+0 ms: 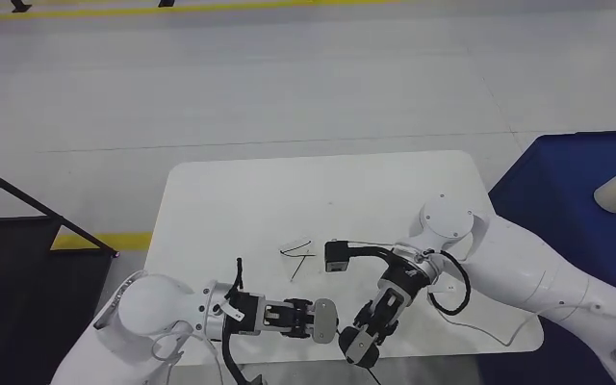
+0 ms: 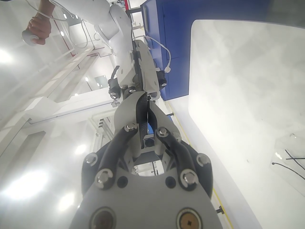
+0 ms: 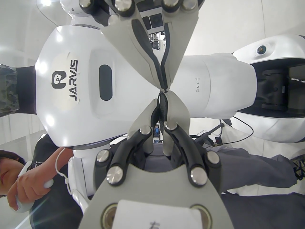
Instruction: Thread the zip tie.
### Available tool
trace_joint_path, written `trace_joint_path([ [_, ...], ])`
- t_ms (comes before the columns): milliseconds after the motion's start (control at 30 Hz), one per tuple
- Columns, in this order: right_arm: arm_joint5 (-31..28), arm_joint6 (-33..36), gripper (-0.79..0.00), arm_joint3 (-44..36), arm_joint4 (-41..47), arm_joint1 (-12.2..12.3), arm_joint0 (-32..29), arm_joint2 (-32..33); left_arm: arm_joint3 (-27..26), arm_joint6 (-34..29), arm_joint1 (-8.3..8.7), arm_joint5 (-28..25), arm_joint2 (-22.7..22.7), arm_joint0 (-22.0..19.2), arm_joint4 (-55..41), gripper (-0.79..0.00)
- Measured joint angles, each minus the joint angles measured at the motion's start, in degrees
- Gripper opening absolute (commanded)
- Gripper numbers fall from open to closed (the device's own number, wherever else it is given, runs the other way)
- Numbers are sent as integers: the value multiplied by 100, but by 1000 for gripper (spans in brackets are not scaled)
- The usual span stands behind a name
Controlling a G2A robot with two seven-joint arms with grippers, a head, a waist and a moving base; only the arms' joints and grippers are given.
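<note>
The two grippers meet tip to tip above the near edge of the white table point(image 1: 404, 192), in front of the robot. The left gripper point(image 2: 147, 100) has its fingers point(image 2: 126, 113) pressed together with no gap visible between the dark pads. The right gripper point(image 3: 164, 97) is the same, with its fingers point(image 3: 179, 107) closed to a point. In the right wrist view the tips of both grippers nearly touch. If a thin tie is pinched between either pair of pads, I cannot tell; the pads are black and nothing stands out against them.

In the top view the left gripper point(image 1: 333, 325) comes from the left and the right gripper point(image 1: 354, 339) comes down from the right arm. The exact place where they meet is hard to make out there.

The zip ties point(image 1: 299, 254) lie on the table farther from the robot than the grippers, and apart from them. They are thin black strips that cross each other, and I cannot count them with certainty. In the left wrist view the zip ties point(image 2: 292, 159) are cut off by the edge, and they seem to lie on something clear and shiny, which I cannot identify.
</note>
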Motion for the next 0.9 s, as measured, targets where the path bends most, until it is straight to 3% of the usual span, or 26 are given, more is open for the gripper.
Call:
trace_joint_path([
  [333,-99,0,-785,74,120,-22,156,-223,3,10,51,49,-42,-11,-57,-785],
  [400,-120,0,-785,81,125,-24,185,-257,0,-5,60,53,-54,-4,-82,-440],
  [433,-133,0,-785,81,131,-24,202,-277,-7,-18,65,60,-63,1,-97,-382],
  [900,-229,0,-785,94,184,-14,331,-459,-15,-58,112,88,49,48,-163,-526],
])
